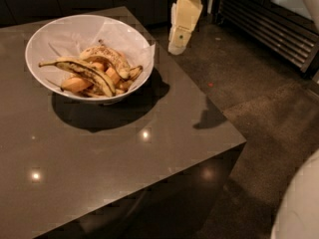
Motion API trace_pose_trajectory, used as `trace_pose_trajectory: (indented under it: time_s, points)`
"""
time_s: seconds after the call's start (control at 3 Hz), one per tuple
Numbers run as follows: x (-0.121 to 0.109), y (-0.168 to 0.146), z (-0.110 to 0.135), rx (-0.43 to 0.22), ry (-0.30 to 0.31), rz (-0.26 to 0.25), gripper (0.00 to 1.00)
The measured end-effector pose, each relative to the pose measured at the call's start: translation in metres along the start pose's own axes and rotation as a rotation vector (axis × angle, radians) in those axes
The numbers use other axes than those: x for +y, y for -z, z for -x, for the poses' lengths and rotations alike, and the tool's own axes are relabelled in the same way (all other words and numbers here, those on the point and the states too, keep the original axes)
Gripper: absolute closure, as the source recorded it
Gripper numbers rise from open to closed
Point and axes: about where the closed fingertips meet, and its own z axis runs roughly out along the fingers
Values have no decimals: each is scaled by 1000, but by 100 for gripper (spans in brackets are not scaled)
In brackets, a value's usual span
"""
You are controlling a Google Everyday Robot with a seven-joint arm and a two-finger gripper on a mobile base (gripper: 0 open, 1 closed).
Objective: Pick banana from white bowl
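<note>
The white bowl [60, 36] stands on the far left part of the dark table [149, 163]. In it lies the banana [108, 57], plump, pale yellow and brown-speckled, at the middle right. A slimmer black-streaked banana [82, 70] lies across the front of it, among orange fruit chunks [76, 84]. A sheet of white paper lines the bowl. My gripper [177, 46] hangs pointing down, above the table's right edge, to the right of the bowl's rim and apart from it. It holds nothing that I can see.
The table's right edge and front right corner [239, 142] drop to a dark floor. A slatted metal grille [271, 26] runs along the far right. A pale rounded part of the robot [299, 208] fills the lower right corner.
</note>
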Motion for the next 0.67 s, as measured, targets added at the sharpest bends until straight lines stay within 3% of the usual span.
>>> trace_pose_trajectory:
  time_s: [0.67]
  points:
    - [-12, -8, 16, -59, 2, -13, 0]
